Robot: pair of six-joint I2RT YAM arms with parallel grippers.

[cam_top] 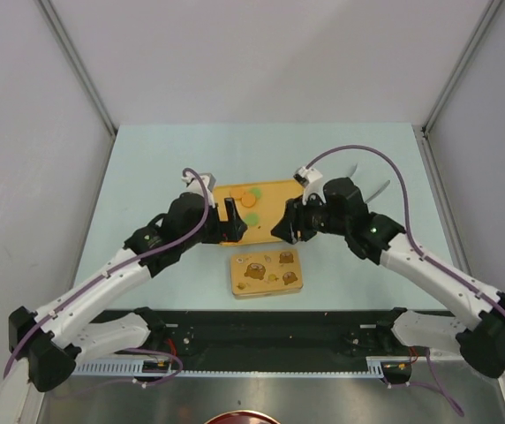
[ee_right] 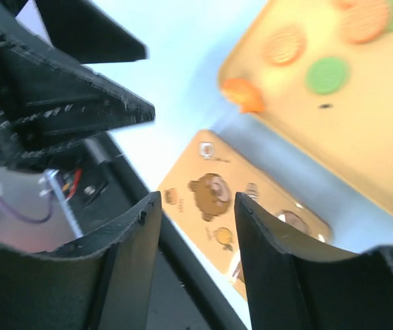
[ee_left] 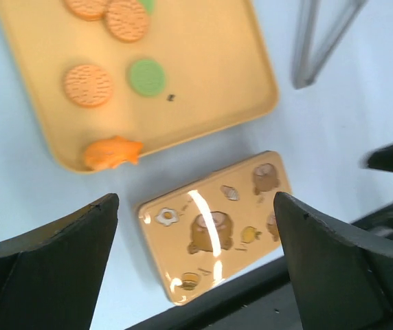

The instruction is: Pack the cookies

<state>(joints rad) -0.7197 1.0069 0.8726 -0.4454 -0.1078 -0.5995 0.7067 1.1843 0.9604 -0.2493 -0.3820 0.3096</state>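
Left gripper (ee_left: 195, 201): the fingers are spread wide with nothing between them, and it hovers above the tray's near edge and the tin.
Right gripper (ee_right: 198, 199): the fingers are a modest gap apart and empty, and it faces the tin from the other side.
Cookies (ee_left: 88, 85): orange and green ones lie flat on the yellow tray (ee_left: 210, 82); none can be seen in the tin.
Tin (ee_left: 217, 223): it sits just in front of the tray without touching it, and its printed lid seems to be on.
Fish-shaped piece (ee_left: 112, 152): it rests at the tray's near rim.
Tongs (ee_left: 320, 41): they lie on the table beside the tray, with neither gripper on them.
Risk, lid: the tin looks shut, so any cookie brought over probably lands on the lid and slides off the glossy metal.
Risk, collision: both grippers crowd the same small gap between tray and tin, so a reach by one could strike the other.
Risk, pick: the cookies are thin and lie flat, so fingertips may skid over one or push it along instead of pinching it.
Risk, knock: a low pass across the near rim could flick the fish-shaped piece onto the table.
Risk, shove: pressing down off-centre could make the light tray or the tin slide.
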